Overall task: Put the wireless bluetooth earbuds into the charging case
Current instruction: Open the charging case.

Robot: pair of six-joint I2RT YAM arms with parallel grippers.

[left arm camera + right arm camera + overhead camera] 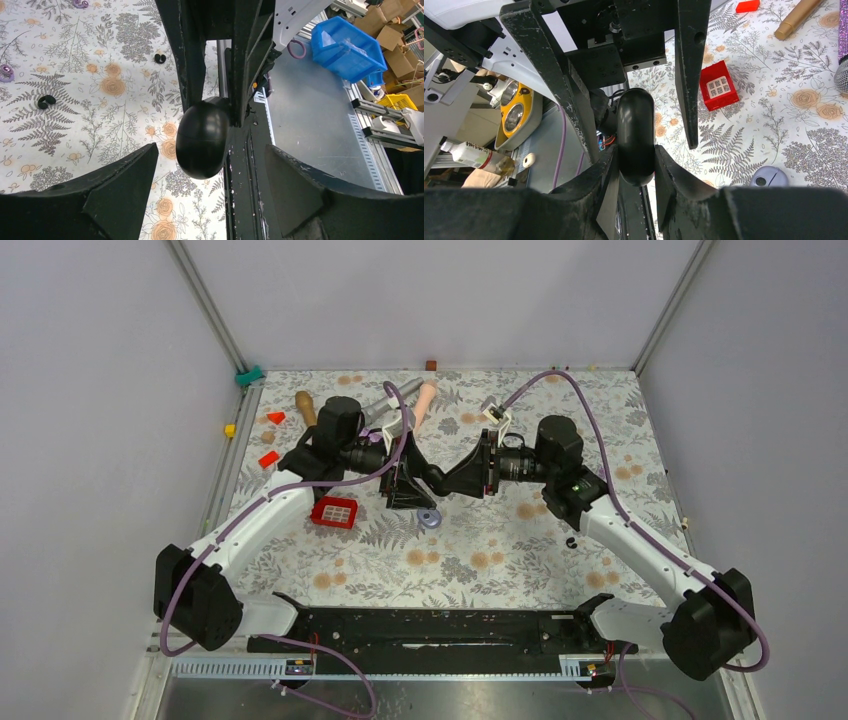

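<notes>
My right gripper (635, 150) is shut on a black oval charging case (635, 125) and holds it above the table's middle. My left gripper (211, 147) faces it with its fingers spread wide on either side of that object (202, 137), touching nothing. In the top view the two grippers, left (405, 488) and right (455, 482), meet tip to tip. A lavender thing lies on the cloth just below them, and it also shows in the right wrist view (769, 177). Two tiny black earbuds (46, 101) (160, 58) lie loose on the cloth; one (571, 540) lies beside the right arm.
A red square tray (334, 512) sits left of the lavender thing. Red blocks (269, 458), a wooden peg (305, 406), a glittery microphone (385, 405) and a peach cylinder (427, 398) lie at the back. A small purple piece (6, 72) rests on the cloth. The black rail (440, 625) marks the near edge.
</notes>
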